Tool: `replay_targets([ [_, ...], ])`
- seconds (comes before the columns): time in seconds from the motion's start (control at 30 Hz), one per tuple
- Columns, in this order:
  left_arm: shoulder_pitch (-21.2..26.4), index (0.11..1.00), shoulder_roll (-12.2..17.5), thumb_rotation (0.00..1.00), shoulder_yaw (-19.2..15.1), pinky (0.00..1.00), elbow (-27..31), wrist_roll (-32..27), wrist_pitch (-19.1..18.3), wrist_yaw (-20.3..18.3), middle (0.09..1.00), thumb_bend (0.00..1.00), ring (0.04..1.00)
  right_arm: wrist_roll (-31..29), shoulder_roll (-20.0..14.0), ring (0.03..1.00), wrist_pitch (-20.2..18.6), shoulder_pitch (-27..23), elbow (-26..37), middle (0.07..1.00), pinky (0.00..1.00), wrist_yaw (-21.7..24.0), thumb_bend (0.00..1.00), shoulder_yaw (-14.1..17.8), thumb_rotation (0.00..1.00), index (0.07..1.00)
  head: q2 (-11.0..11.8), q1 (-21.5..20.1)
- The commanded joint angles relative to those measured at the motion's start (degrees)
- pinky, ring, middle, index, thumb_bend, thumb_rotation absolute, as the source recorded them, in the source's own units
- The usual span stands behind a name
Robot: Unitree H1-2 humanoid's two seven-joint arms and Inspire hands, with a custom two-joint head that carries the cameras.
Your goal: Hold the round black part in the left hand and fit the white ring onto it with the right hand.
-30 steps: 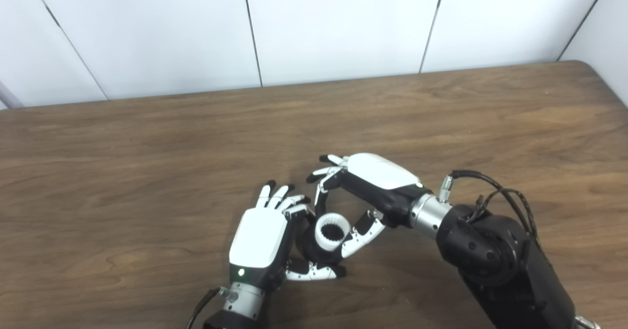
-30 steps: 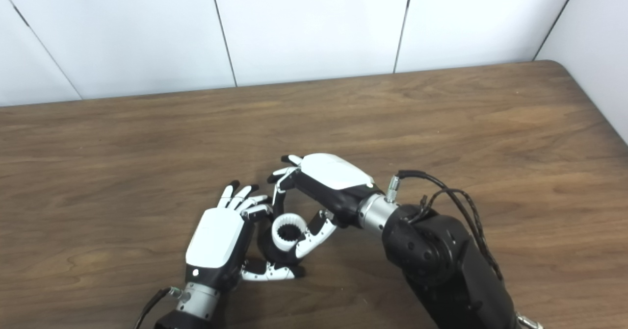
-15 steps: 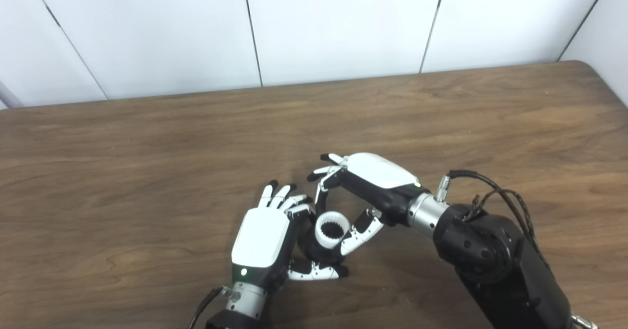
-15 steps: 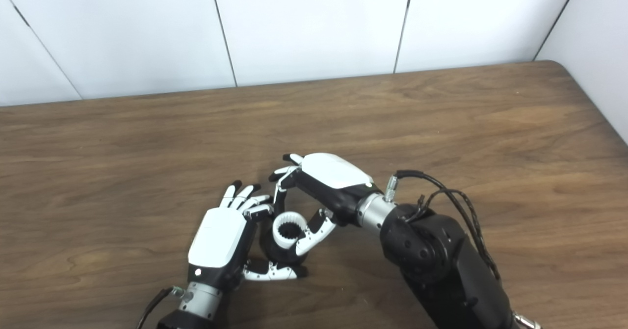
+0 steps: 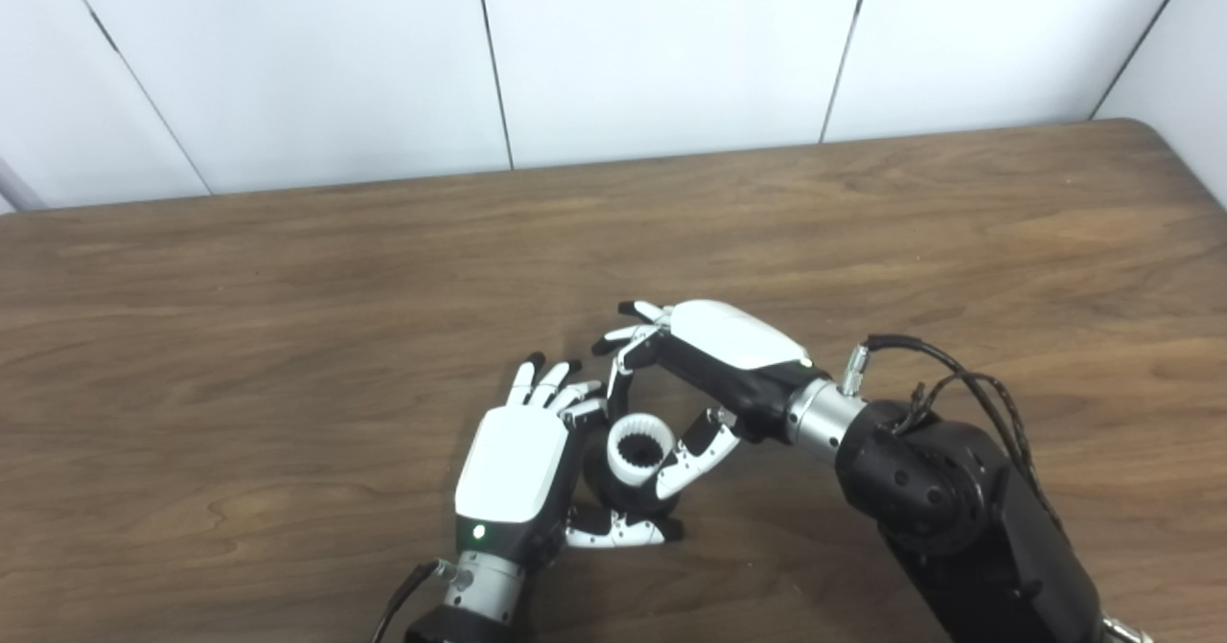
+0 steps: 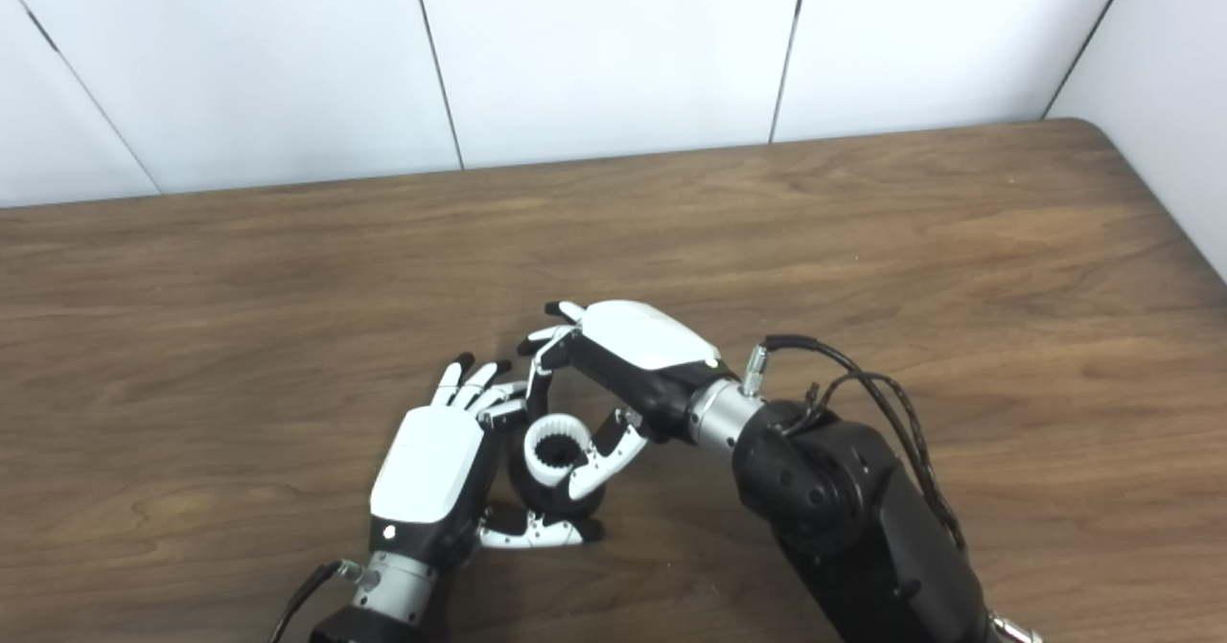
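White ring point(image 5: 640, 447) sits atop round black part point(image 5: 613, 486), toothed bore facing up, low on wooden table point(image 5: 288, 269) near its front edge; my left hand point(image 5: 511, 466) wraps the black part from its left side, fingers mostly open & thumb hooked under in front. My right hand point(image 5: 714, 367) comes in from the right w/ a finger and thumb pinching the ring's rim on opposite sides; its other fingers are splayed clear. Ring's axis stands roughly vertical, approx. in line w/ the part below, so I judge the next move is a straight push down; whether it's fully seated I can't tell. Both hands equally close; lots of bare table beyond & to the right; little room toward me.
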State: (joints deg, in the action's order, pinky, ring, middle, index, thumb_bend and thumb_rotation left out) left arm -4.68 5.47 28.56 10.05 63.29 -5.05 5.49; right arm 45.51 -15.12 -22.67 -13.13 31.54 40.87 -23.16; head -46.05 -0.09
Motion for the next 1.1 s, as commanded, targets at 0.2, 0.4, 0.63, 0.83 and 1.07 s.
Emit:
replay_targets([
  [0.2,0.12,0.485,-0.35,0.06,1.08,1.0,-0.23,1.05,-0.56,-1.77,0.784,0.52,0.913,-0.04,0.66,1.0,1.45,-0.93,0.54,0.854,1.0,-1.56,0.52,0.13,0.13,0.484,-0.12,-0.07],
  [0.4,0.14,0.485,-0.31,0.05,1.08,1.0,-0.12,0.79,-0.68,-1.84,0.785,0.52,0.914,-0.4,0.51,1.0,1.52,-0.83,0.02,0.854,1.0,-1.62,0.52,0.28,0.13,0.484,-0.07,-0.2],
  [0.63,0.07,0.486,-0.2,0.06,1.15,1.0,-0.14,0.79,-0.52,-1.49,0.786,0.52,0.916,-0.68,0.36,1.0,0.97,-1.06,-0.63,0.859,1.0,-1.51,0.52,0.84,0.13,0.485,0.0,-0.34],
  [0.83,-0.07,0.486,-0.24,0.06,1.15,1.0,0.32,0.73,-0.89,-2.05,0.787,0.52,0.917,-1.13,0.37,1.0,0.77,-1.13,-0.6,0.859,1.0,-1.88,0.52,1.53,0.13,0.485,-0.07,-0.59],
  [1.07,-0.2,0.486,-0.14,0.06,1.28,1.0,0.74,0.81,-1.1,-2.26,0.786,0.52,0.919,-1.21,0.43,1.0,0.93,-0.99,-0.96,0.856,1.0,-2.23,0.52,1.66,0.13,0.484,-0.2,-0.78],
])
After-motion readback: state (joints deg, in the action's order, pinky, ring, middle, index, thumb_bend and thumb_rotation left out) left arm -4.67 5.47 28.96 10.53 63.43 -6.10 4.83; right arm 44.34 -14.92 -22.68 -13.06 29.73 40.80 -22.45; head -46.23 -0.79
